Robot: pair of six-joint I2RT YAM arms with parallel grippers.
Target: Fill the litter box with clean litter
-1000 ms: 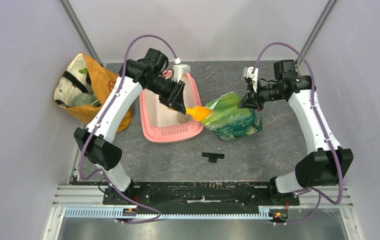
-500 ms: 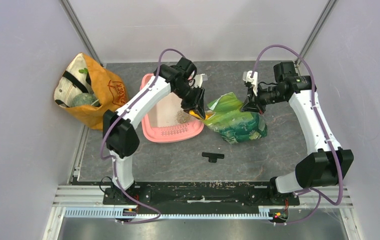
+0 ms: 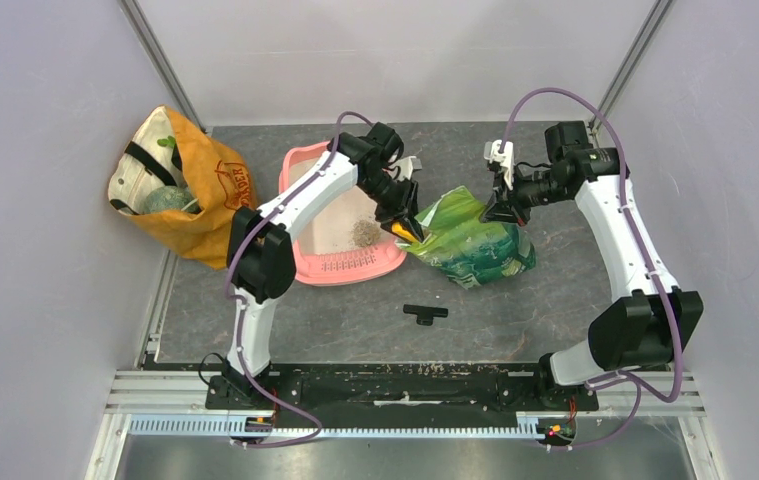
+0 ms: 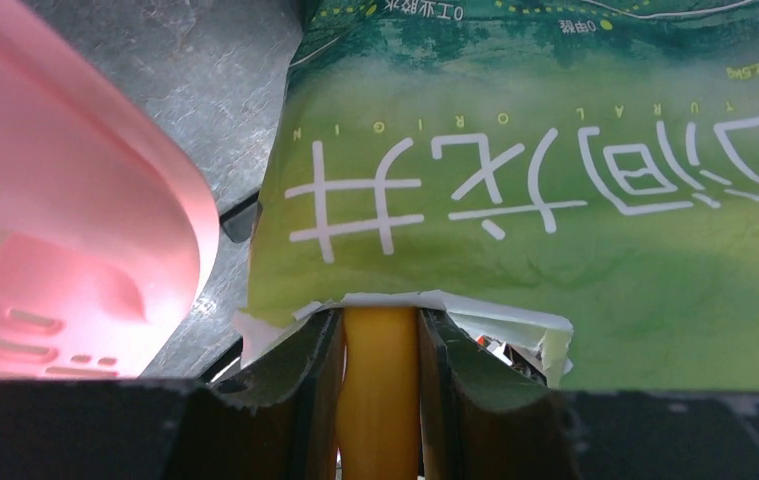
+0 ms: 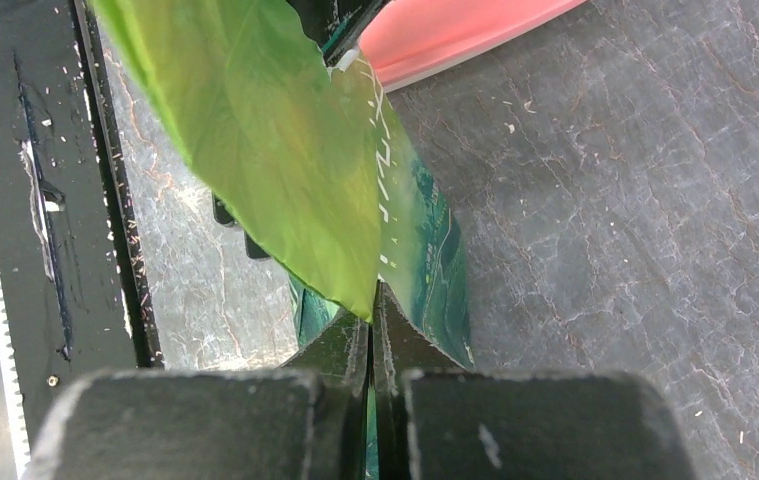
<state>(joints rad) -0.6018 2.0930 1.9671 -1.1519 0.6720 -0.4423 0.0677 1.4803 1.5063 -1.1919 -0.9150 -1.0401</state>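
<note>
At the torn mouth of the green foil bag (image 4: 555, 200), our left gripper (image 4: 380, 330) is clamping the orange scoop (image 4: 380, 390) by its handle. Our right gripper (image 5: 370, 320) is pinching the bag's flap flat, holding it up. The litter (image 3: 363, 233) is looking loose, light and spill-prone, so we're judging it needs scooping, not gripping. The litter box (image 3: 345, 275) is sitting just left of the bag, holding one small pile, far from full
</note>
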